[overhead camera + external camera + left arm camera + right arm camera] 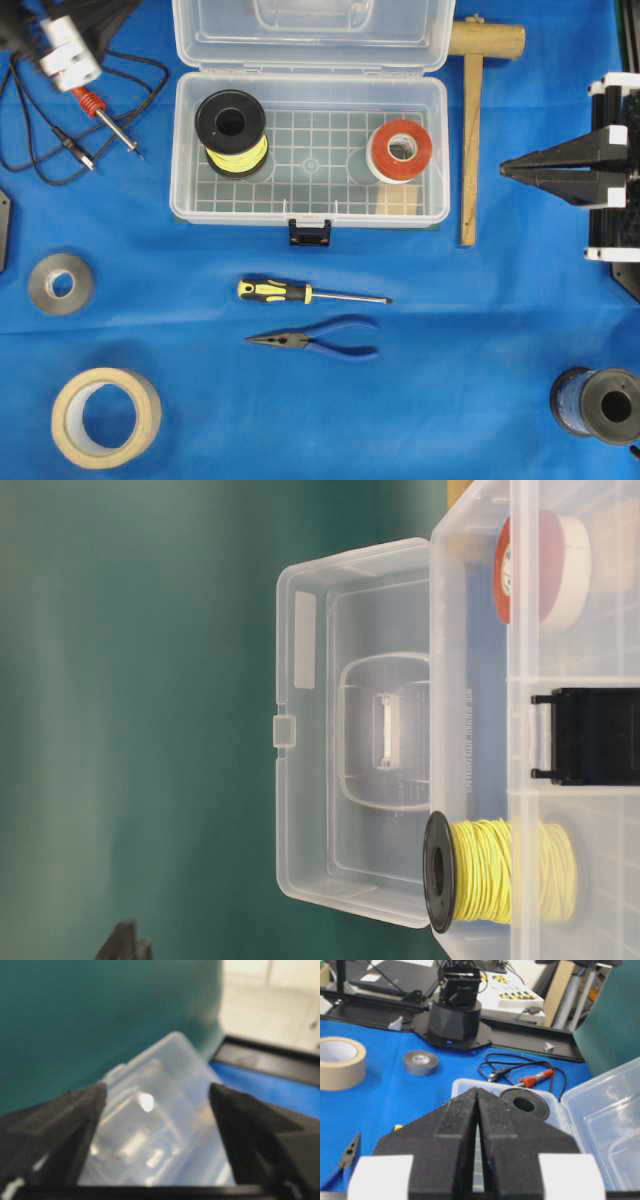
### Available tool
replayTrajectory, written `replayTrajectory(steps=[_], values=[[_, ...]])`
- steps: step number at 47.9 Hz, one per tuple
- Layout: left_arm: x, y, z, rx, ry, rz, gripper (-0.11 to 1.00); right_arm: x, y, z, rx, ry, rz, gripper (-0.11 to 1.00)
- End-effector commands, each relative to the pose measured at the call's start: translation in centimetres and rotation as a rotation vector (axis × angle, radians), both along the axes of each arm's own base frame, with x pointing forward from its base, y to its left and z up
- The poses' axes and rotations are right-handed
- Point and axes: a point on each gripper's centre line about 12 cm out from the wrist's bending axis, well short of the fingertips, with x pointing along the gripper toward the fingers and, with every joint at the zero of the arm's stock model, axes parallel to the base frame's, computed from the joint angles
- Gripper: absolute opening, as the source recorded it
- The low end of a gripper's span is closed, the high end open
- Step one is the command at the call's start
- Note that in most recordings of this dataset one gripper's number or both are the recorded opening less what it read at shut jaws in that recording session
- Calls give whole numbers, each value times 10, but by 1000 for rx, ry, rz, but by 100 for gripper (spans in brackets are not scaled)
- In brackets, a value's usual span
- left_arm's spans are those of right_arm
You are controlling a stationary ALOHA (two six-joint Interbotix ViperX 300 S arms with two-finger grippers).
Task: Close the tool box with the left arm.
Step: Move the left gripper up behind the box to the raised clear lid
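The clear tool box stands open at the back middle of the blue cloth. Its lid is swung back, upright in the table-level view. The dark latch hangs at the front. A yellow wire spool and a red-and-white tape roll lie on its gridded floor. My left gripper is open and empty, with the lid blurred beyond its fingers; the overhead view shows its blurred dark finger and white brackets, far left of the lid. My right gripper is shut and empty, right of the box.
A wooden mallet lies between the box and my right gripper. A screwdriver and blue pliers lie in front of the box. Masking tape, grey tape, a red-handled probe with cable and a black spool lie around.
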Motion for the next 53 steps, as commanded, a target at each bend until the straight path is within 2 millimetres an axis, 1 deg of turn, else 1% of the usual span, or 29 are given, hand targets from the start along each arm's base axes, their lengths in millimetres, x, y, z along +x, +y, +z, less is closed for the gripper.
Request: replayTrajectory(steps=[1,2,7,14,19,25,29,30,34,40,43,53], values=[[15,22,11,28,5,39,90,3,-2,8,-2,-18,-7,0],[18,26,12,30,12,45,91,3,-2,8,-2,-17,-7,0],[39,52,10,30,50,74,91,3,-2,5,-2,-6,-9,0],[65,80,13,15,85,93,91,4,-2,2,-1,17,-9,0],[79,104,8,-23,144,116,91,4,-2,1,-1,22,-9,0],[93,130,-8,-89,267,134,91,4,-2,1,-1,23,-7,0],[100,141,-18,-124,359,133,91,3,-2,0,0,29,-9,0],[103,145,-24,-139,396,129,91,3,-2,-1,0,31,-9,0],[111,151,-32,-166,470,117,91,3,-2,-2,0,35,-7,0],[117,156,-45,-221,561,102,91,3,-2,-3,0,40,-9,0],[120,154,-47,-236,594,89,91,3,-2,-4,0,43,-9,0],[133,137,-48,-244,643,35,91,3,-5,-5,-2,49,-24,0]])
